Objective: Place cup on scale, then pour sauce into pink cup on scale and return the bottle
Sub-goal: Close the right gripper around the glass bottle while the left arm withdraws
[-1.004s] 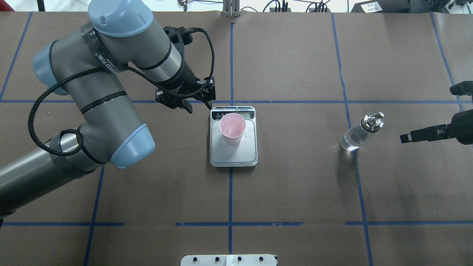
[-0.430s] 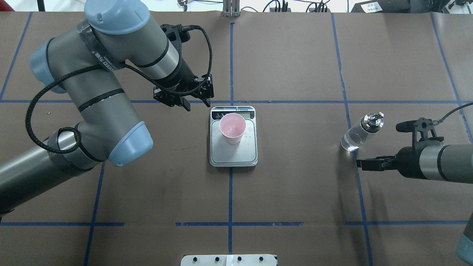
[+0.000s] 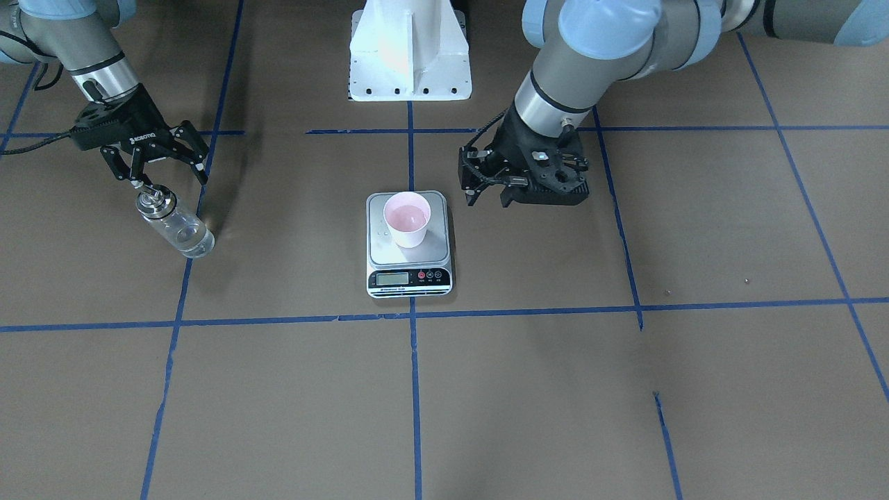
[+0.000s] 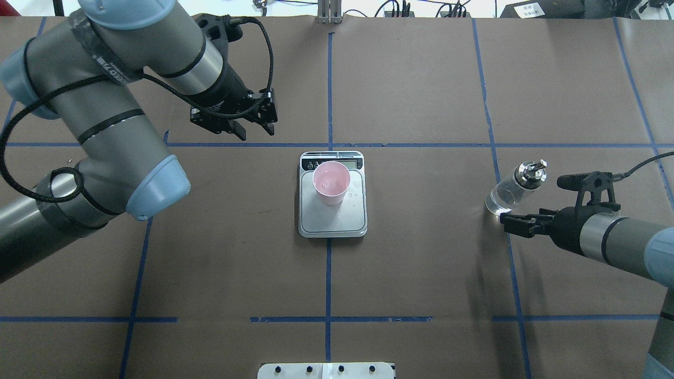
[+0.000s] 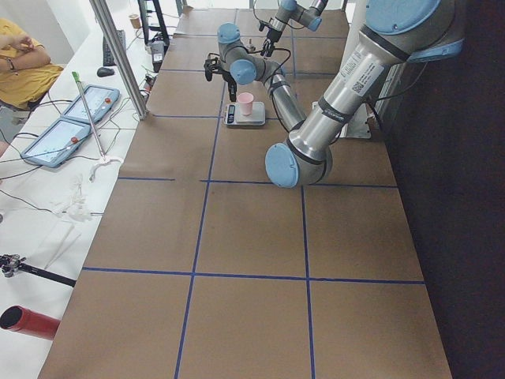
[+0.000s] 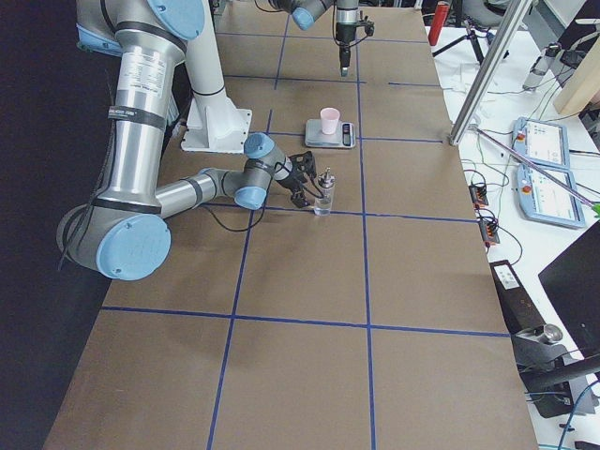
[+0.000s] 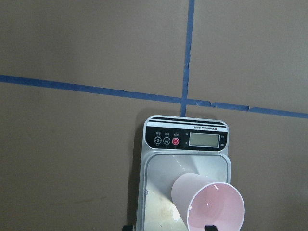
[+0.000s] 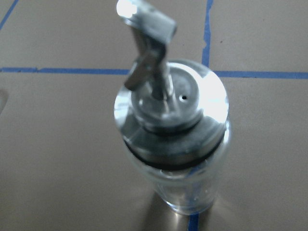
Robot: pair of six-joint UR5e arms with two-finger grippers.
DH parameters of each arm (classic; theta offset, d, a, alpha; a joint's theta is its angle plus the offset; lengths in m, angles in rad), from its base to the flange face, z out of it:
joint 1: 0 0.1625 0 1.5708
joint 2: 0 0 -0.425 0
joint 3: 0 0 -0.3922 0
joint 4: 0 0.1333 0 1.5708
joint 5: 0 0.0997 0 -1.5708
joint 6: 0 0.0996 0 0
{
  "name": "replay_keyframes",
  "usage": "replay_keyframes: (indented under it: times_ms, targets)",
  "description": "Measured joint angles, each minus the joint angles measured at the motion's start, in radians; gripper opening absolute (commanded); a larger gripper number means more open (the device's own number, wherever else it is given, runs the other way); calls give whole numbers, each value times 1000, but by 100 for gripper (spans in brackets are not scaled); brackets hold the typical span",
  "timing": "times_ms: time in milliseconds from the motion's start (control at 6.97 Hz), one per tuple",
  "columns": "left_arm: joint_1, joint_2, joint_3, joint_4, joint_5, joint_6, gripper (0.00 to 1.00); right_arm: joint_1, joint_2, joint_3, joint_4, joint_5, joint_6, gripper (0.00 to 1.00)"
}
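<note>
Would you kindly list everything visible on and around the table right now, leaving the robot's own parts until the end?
cup: one, pale pink, upright on the scale's platform.
scale: one, silver with a black display strip, at the table's centre.
bottle: one, clear glass with a silver spout cap, upright on the robot's right side.
table: one, brown covering with blue tape lines.
control tablets: two, pale blue-grey, on the white side bench.
operator: one, yellow shirt, at that bench.
left gripper: one, black, open, empty, beyond the scale on the robot's left.
right gripper: one, black, fingers open, close beside the bottle, not gripping it.
</note>
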Motion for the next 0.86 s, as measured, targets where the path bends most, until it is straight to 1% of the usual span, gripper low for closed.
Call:
replay_keyframes:
  times_ms: [287,430,860]
  targets:
    - [-32,39,-25,1,1,54,58,-114,3,-4,3,-240,89,100]
    - [-42,45,-28,1,2,62,66,-146,2,-6,5,-315,115,100]
    - [-71,101,-59,5,3,116,75,-198,1,-26,0,-487,196,100]
